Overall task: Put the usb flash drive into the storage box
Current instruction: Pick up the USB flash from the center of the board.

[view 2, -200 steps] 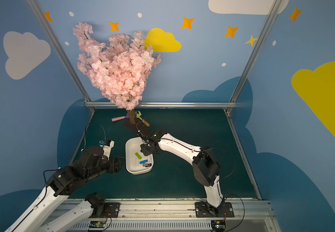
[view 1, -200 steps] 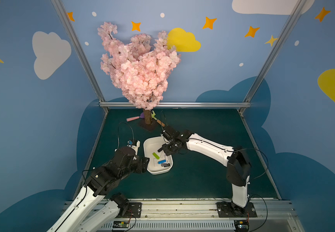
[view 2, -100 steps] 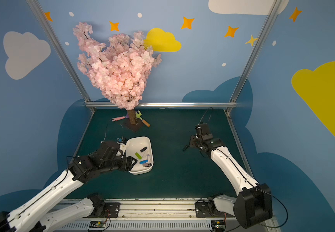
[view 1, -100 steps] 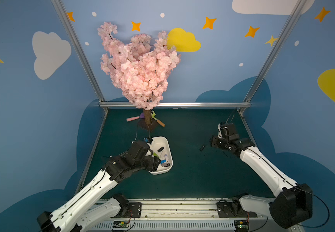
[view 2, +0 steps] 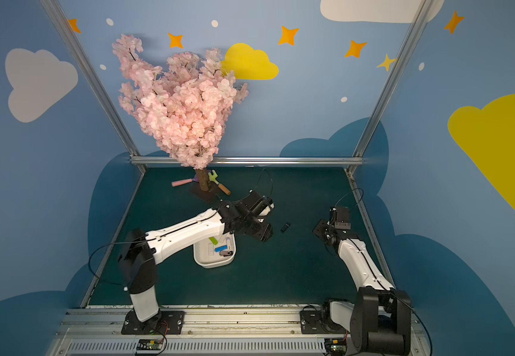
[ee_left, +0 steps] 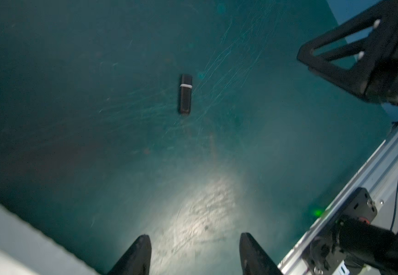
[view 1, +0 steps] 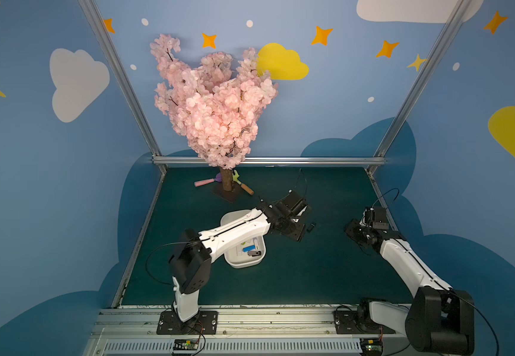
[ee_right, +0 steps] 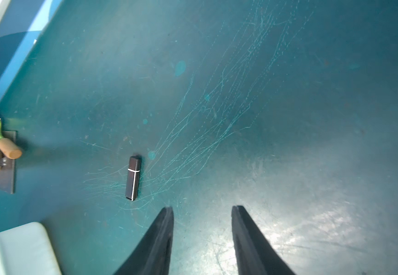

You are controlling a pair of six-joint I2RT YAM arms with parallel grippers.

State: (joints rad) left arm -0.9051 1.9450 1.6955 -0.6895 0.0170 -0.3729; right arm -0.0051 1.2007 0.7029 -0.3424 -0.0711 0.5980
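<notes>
The left gripper [ee_left: 194, 238] stood with its jaws parted and nothing between them, tips aimed down at the dark green table mat [ee_left: 74, 142]. The black, rectangular plastic usb flash drive with a thin white band [ee_left: 185, 94] lay flat on the mat ahead of the tips, apart from them. The parted setting was judged to be preparation for straddling its narrow body. In a top view the left arm [view 1: 234, 231] reached across the white, shallow, rounded plastic storage box [view 1: 243, 265], which placed its gripper just beside the usb flash drive [view 1: 310, 227].

The right gripper [ee_right: 202, 209] was likewise parted and empty, with the usb flash drive [ee_right: 134, 177] off to one side of its jaws. In a top view the right gripper [view 2: 321, 229] sat near the right edge of the mat, probably held clear to leave the left arm room.

The usb flash drive lay outside the storage box, near it on the bare mat. The box already held a blue drive [view 1: 249, 248] and a grey drive [view 1: 254, 253]. The pick-up step was judged not yet done.
</notes>
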